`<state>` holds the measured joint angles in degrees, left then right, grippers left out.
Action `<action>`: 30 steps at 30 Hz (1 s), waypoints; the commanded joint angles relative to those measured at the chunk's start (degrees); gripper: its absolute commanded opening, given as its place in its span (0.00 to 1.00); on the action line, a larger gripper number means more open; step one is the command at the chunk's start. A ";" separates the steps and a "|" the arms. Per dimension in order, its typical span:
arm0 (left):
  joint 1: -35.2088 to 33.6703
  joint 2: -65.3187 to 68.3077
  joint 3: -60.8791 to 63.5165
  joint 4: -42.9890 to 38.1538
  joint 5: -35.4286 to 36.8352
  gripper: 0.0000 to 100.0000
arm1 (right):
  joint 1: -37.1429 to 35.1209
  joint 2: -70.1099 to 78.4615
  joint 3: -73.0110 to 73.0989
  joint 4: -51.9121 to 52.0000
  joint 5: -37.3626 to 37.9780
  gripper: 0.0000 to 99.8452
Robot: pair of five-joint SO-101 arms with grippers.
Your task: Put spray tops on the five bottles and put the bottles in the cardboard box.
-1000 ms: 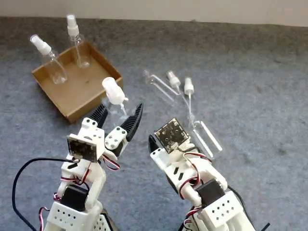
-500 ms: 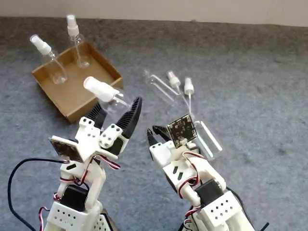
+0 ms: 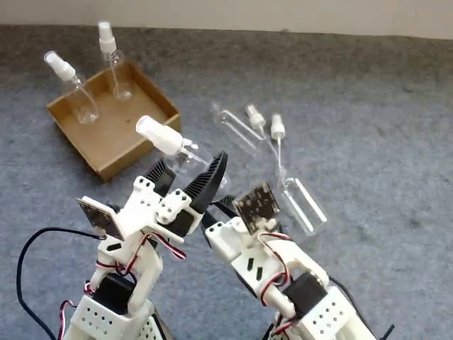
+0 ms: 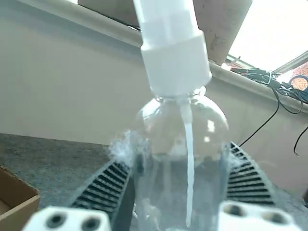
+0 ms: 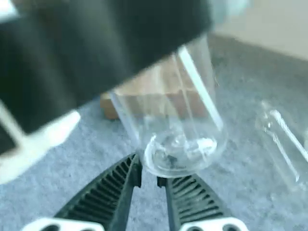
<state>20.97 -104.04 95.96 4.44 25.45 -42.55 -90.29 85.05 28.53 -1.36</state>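
Observation:
A clear bottle (image 3: 185, 157) with a white spray top (image 3: 157, 133) hangs tilted above the carpet, held by my left gripper (image 3: 192, 166), which is shut on its body. In the left wrist view the bottle (image 4: 180, 139) stands between the black ribbed fingers (image 4: 108, 192). My right gripper (image 3: 212, 207) sits just below the bottle's base (image 5: 180, 154), its fingers (image 5: 120, 192) nearly together with nothing between them. The cardboard box (image 3: 145, 145) lies at the back left with two capped bottles (image 3: 78, 92) (image 3: 113, 64) standing in it.
On the carpet to the right lie an uncapped bottle (image 3: 304, 203), a second clear bottle (image 3: 233, 127) and two loose spray tops (image 3: 255, 117) (image 3: 277, 127). The right arm's body (image 3: 283, 276) is close beside the left arm (image 3: 134, 227).
The left gripper has carried the bottle to the right and tilted it, spray top pointing left. The right gripper has swung left to under the bottle's base.

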 commanded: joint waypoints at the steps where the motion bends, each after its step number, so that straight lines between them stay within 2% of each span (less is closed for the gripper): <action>1: 1.36 -0.40 1.19 0.88 0.62 0.14 | -0.92 -12.62 2.24 1.98 -0.62 0.04; 3: 1.36 -0.40 1.19 2.29 0.62 0.14 | -0.66 -16.57 5.49 2.86 -0.62 0.04; 7: 3.74 -0.48 1.10 2.81 -0.26 0.14 | -0.84 -11.56 8.57 4.00 -0.53 0.04; 12: 6.37 -0.48 1.19 2.99 -7.47 0.14 | -0.66 -12.88 8.84 3.91 -0.53 0.04; 18: 7.96 -0.48 1.19 7.65 -10.73 0.14 | -0.75 -15.16 8.92 3.91 10.81 0.04; 21: 9.63 -0.48 1.19 8.09 -10.73 0.14 | -0.48 -15.08 9.10 3.74 12.04 0.04; 30: 10.33 -0.57 1.19 11.43 -10.73 0.14 | 7.96 -15.08 10.07 0.31 11.96 0.04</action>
<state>29.14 -104.75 95.96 13.49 15.60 -37.45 -104.44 94.90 32.31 9.80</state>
